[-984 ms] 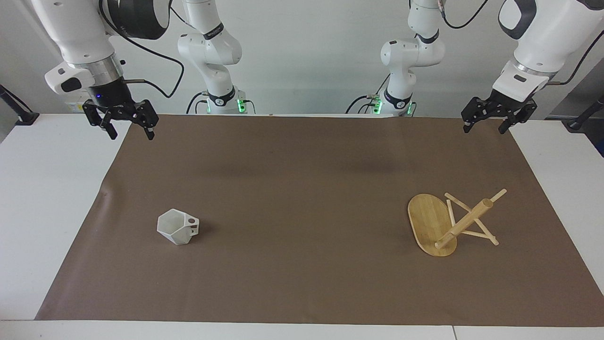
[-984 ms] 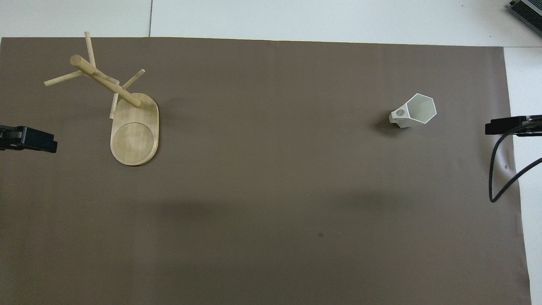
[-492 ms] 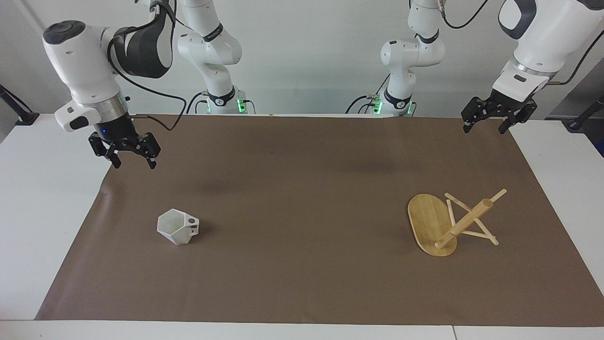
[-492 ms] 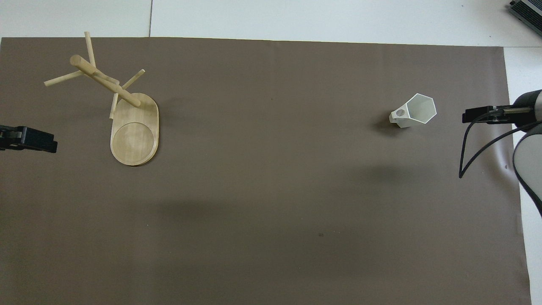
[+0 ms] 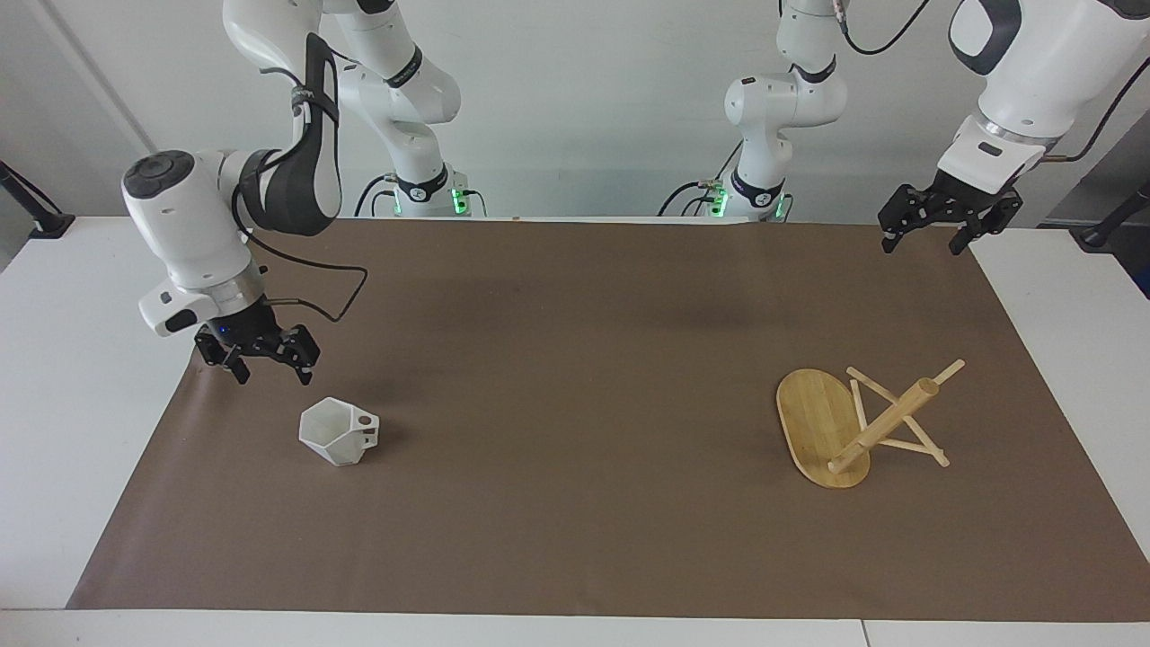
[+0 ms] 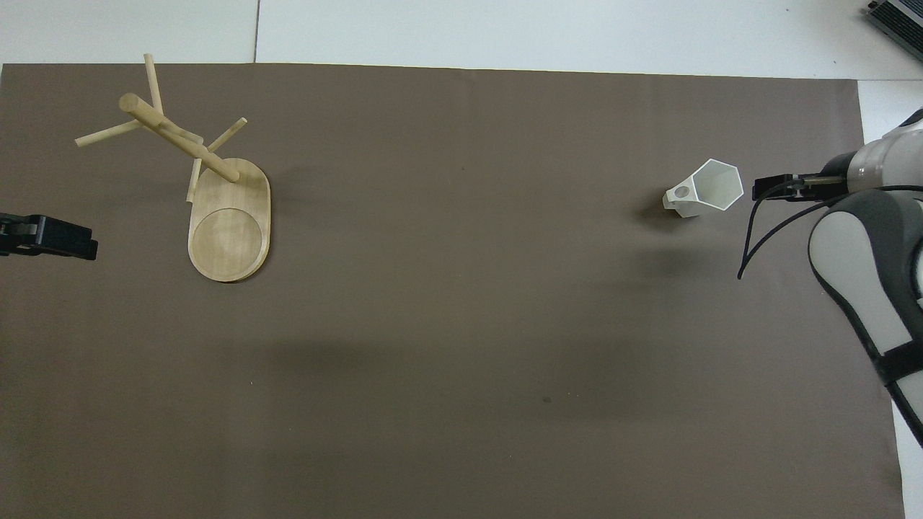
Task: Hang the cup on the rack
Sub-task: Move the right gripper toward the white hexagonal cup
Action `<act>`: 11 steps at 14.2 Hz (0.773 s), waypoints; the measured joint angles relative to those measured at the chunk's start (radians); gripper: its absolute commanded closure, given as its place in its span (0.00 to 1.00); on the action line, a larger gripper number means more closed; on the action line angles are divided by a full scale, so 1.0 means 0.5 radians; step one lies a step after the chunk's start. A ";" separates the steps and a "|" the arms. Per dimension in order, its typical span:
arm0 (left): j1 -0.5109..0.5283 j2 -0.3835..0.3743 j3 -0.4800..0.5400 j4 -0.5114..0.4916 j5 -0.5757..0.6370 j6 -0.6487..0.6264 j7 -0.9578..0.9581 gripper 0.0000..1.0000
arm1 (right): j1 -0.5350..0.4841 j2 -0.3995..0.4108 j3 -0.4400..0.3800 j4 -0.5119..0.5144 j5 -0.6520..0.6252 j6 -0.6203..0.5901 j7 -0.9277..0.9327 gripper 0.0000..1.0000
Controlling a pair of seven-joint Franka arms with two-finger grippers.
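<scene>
Facing view: the right gripper point(image 5: 261, 363) hangs low over the brown mat point(image 5: 575, 359), just beside the cup point(image 5: 339, 431) on the side toward the right arm's end of the table point(image 5: 72, 359), and apart from it. Its fingers are spread and point down, with nothing between them. The cup is a white faceted mug, sitting on the mat with its hexagonal mouth up and tilted, its pierced handle tab turned toward the rack point(image 5: 853, 422). In the overhead view the right gripper point(image 6: 775, 189) shows as a dark bar next to the cup's point(image 6: 707, 189) rim.

The rack lies well apart from the cup, toward the left arm's end of the table. It stands upright: its oval base lies flat on the mat, and the thick post rises from the base with the thin pegs sticking out in the air.

The left gripper point(image 5: 929, 232) waits, raised over the mat's edge well apart from the cup, nearer that end than the rack, its fingers spread and empty.
</scene>
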 measured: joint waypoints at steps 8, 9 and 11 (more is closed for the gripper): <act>0.000 0.000 0.000 0.000 0.000 0.000 0.000 0.00 | 0.004 0.107 0.002 -0.020 -0.001 0.157 -0.079 0.00; 0.000 0.000 0.000 0.000 0.000 0.000 0.000 0.00 | 0.005 0.123 0.002 -0.026 -0.001 0.184 -0.085 0.00; 0.000 0.000 0.000 0.000 0.000 0.000 0.000 0.00 | 0.005 0.161 0.002 -0.035 -0.001 0.236 -0.089 0.00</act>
